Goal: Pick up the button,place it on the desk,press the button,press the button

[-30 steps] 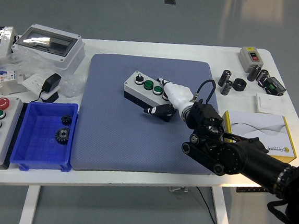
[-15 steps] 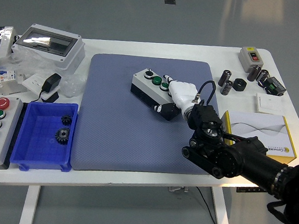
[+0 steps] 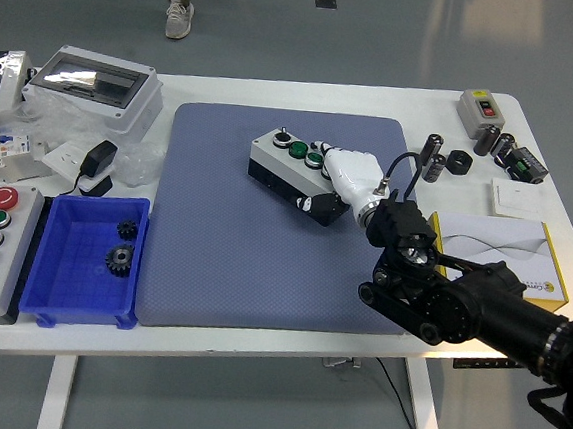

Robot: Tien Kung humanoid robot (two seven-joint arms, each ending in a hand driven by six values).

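Grey shop floor behind, white worktop [image 3: 255,347] up front with a big blue-grey mat [image 3: 223,249] covering the middle, so plenty of flat space to set things down on. The push-button box [image 3: 289,167] sits over the upper middle of that mat, and I honestly can't tell if it's resting on the mat or held a touch above it. It's a long grey box with a dark button and two green ones in a row on top, and its long axis runs diagonally, far-left end toward the back of the table, near-right end pointing at the robot's right side.

That's the bit that matters: the right hand [image 3: 348,175] is clamped on the near-right end of the box, white fingers wrapped over the top edge right beside the last green button, arm coming in from the lower right. So the box lies up and left of the wrist, sticking out away from it. The left hand isn't in the shot at all, so the right one is doing everything.

My guess is whatever comes next has to let go along that diagonal, then come back over the button row from the right.
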